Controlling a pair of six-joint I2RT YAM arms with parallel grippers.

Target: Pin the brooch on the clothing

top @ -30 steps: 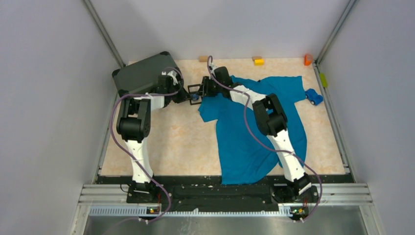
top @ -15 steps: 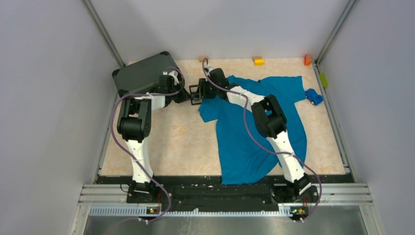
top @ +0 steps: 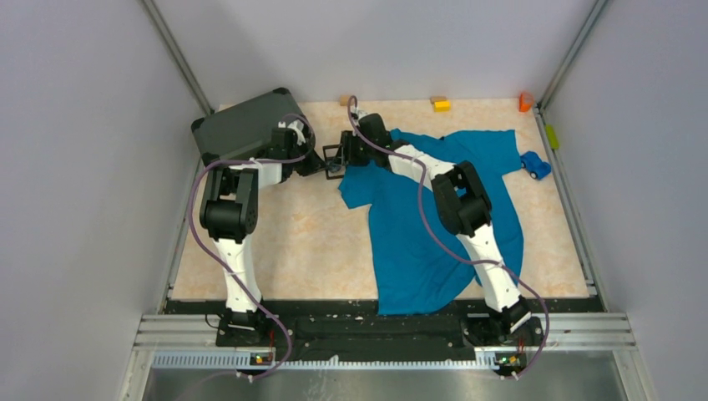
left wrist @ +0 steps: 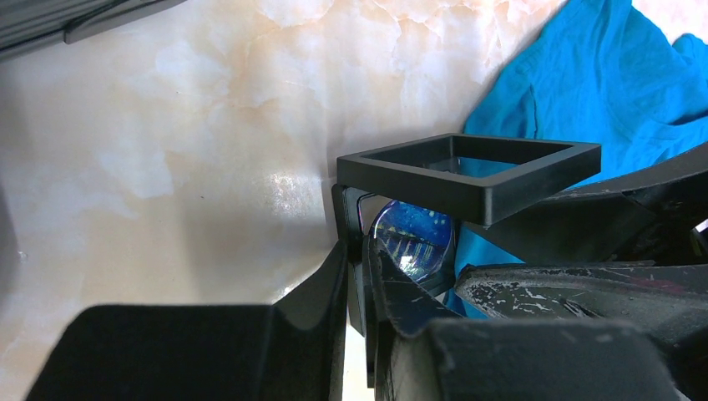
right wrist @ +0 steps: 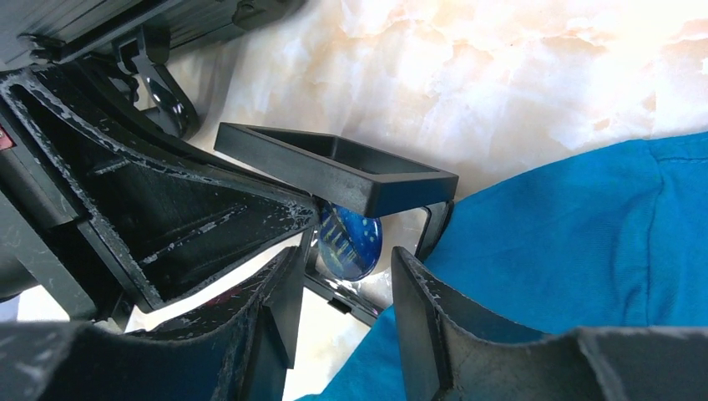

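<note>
**Mia:** What is closest to the arm bases?

**Ben:** The teal T-shirt point(top: 417, 251). It lies spread out on the table point(top: 292, 242).

**Mia:** Where is the brooch point(left wrist: 413, 238)?

**Ben:** Just past the shirt's far left edge. It is a little round blue thing. It sits under the top of a black frame point(left wrist: 417, 185), beside the shirt and not on it.

**Mia:** What is the left gripper point(left wrist: 357, 259) doing?

**Ben:** Its fingers are almost together. They pinch a thin black wall of the frame.

**Mia:** And the right gripper point(right wrist: 351, 263)?

**Ben:** Its fingers are partly apart, and the brooch shows in the gap. I cannot tell if they squeeze it.

**Mia:** What is farther back?

**Ben:** A dark grey case point(top: 242, 125) sits behind the left gripper. A blue toy car point(top: 535, 165) sits by the shirt's right sleeve. A yellow block point(top: 440, 104) sits at the far wall.
</note>
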